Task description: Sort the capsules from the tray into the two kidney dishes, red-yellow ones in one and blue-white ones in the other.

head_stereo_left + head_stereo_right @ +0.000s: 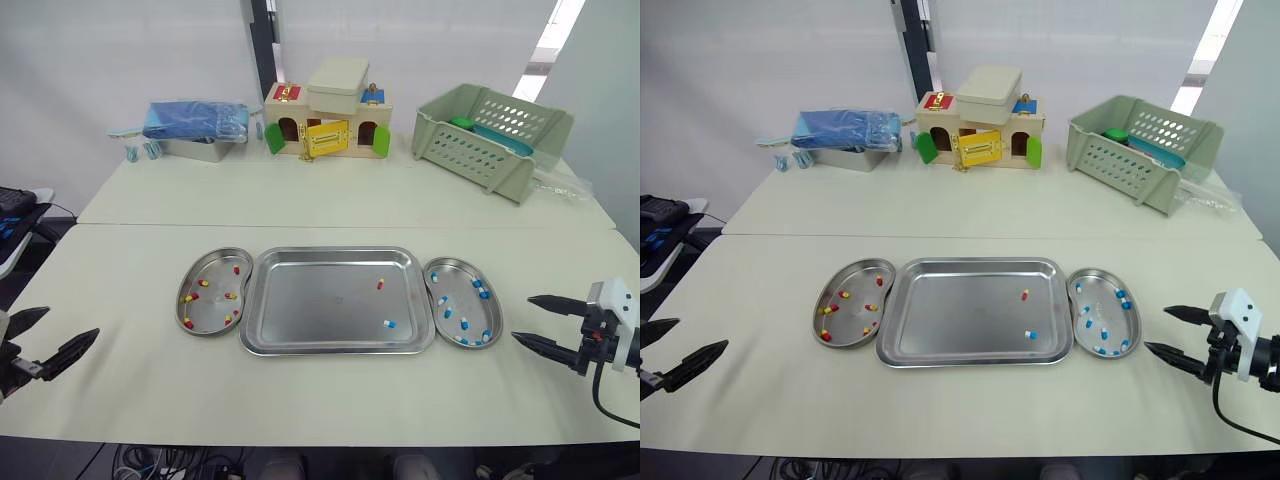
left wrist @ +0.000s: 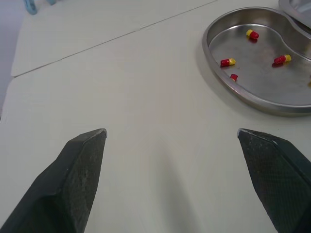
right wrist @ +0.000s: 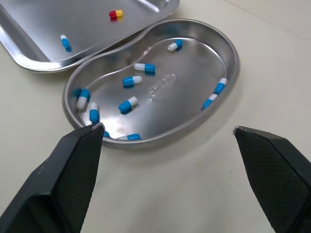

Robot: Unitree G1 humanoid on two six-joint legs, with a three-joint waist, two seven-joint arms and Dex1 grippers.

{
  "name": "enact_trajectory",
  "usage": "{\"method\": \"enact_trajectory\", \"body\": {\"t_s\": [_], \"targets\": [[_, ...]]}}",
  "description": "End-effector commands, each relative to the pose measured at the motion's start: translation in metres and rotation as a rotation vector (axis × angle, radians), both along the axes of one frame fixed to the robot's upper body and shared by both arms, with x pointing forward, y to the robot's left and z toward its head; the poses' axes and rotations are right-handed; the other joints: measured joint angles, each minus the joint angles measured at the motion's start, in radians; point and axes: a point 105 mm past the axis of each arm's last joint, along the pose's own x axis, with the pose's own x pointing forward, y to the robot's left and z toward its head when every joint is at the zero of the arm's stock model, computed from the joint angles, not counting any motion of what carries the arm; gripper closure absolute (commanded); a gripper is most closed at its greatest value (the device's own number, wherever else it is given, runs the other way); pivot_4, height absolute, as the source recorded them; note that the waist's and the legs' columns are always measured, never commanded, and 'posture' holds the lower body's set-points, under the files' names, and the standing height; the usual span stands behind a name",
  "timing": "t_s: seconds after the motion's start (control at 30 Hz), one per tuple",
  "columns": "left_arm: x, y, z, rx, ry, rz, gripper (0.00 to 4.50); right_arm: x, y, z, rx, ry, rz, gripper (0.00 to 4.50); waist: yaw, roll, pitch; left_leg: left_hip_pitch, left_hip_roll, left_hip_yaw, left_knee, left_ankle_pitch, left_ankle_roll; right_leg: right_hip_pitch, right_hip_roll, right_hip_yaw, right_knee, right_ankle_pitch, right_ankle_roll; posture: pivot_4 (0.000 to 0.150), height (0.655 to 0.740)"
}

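A steel tray (image 1: 300,300) lies at the table's middle with one red-yellow capsule (image 1: 380,284) and one blue-white capsule (image 1: 389,324) on it. The left kidney dish (image 1: 203,266) holds several red-yellow capsules (image 2: 227,62). The right kidney dish (image 1: 452,266) holds several blue-white capsules (image 3: 131,80). My left gripper (image 1: 40,340) hovers open near the front left edge, well left of the left dish. My right gripper (image 1: 532,320) is open with nothing between its fingers, just right of the right dish.
Along the back edge stand a metal box with a blue packet (image 1: 195,125), a toy house (image 1: 326,118) and a green perforated basket (image 1: 490,135). A seam (image 1: 300,226) crosses the table behind the dishes.
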Motion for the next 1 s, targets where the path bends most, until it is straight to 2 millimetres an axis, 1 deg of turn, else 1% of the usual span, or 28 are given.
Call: {"method": "enact_trajectory", "body": {"t_s": [0.03,0.17,0.27,0.33,0.43,0.53,0.67,0.77,0.93,1.0], "targets": [[-0.008,0.01,0.008,0.038,-0.05,0.032,0.04,0.005,-0.009,0.009,-0.038,-0.034,0.0,0.0,0.0,0.0,0.0,0.0,0.0,0.0,0.0,0.0,0.0,0.0,0.0,0.0,0.0,0.0,0.0,0.15,0.74],[-0.011,0.013,0.005,0.029,-0.061,0.049,0.04,0.009,-0.018,0.011,-0.037,-0.038,-0.02,0.0,-0.001,0.0,0.0,0.0,0.0,0.0,0.0,0.0,0.0,0.0,0.0,0.0,0.0,0.0,0.0,0.15,0.74],[-0.013,0.009,0.003,0.018,-0.061,0.045,0.04,0.01,-0.02,0.01,-0.047,-0.034,-0.015,0.0,-0.001,0.0,0.0,0.0,0.0,0.0,0.0,0.0,0.0,0.0,0.0,0.0,0.0,0.0,0.0,0.15,0.74],[-0.011,0.003,0.007,-0.015,-0.115,0.034,0.04,0.012,-0.021,0.012,-0.049,-0.037,-0.014,0.0,-0.001,0.0,0.0,0.0,0.0,0.0,0.0,0.0,0.0,0.0,0.0,0.0,0.0,0.0,0.0,0.15,0.74],[-0.008,-0.011,0.014,-0.064,-0.191,-0.005,0.04,0.013,-0.021,0.014,-0.047,-0.042,-0.005,0.0,-0.001,0.0,0.0,0.0,0.0,0.0,0.0,0.0,0.0,0.0,0.0,0.0,0.0,0.0,0.0,0.15,0.74],[-0.005,-0.035,0.014,-0.155,-0.208,-0.084,0.04,0.012,-0.016,0.014,-0.055,-0.026,0.031,0.0,-0.001,0.0,0.0,0.0,0.001,0.0,0.0,0.0,0.0,0.0,0.0,0.0,0.001,0.0,0.0,0.15,0.74],[-0.009,-0.073,0.008,-0.214,-0.228,-0.218,0.04,0.014,-0.002,0.025,-0.051,-0.045,0.092,0.0,0.0,0.0,0.0,0.0,0.0,0.001,0.001,0.0,0.0,0.0,0.0,0.001,0.0,0.0,0.0,0.15,0.74],[-0.018,-0.108,-0.005,-0.233,-0.208,-0.326,0.04,0.014,0.012,0.033,-0.047,-0.068,0.149,0.0,-0.003,0.001,0.0,0.0,0.001,0.001,0.0,0.0,0.0,0.0,0.0,0.001,0.001,0.0,0.0,0.15,0.74],[-0.037,-0.149,-0.02,-0.256,-0.175,-0.508,0.04,0.01,0.038,0.043,-0.039,-0.093,0.245,0.0,0.0,0.001,0.0,0.0,0.001,0.001,0.0,0.0,0.0,0.001,0.0,0.0,0.0,0.0,0.0,0.15,0.74],[-0.043,-0.164,-0.026,-0.283,-0.172,-0.549,0.04,0.009,0.047,0.045,-0.043,-0.085,0.274,0.0,0.001,0.001,0.0,0.0,0.0,0.001,0.001,0.0,0.0,0.001,0.0,0.0,0.0,0.0,0.0,0.15,0.74]]}}
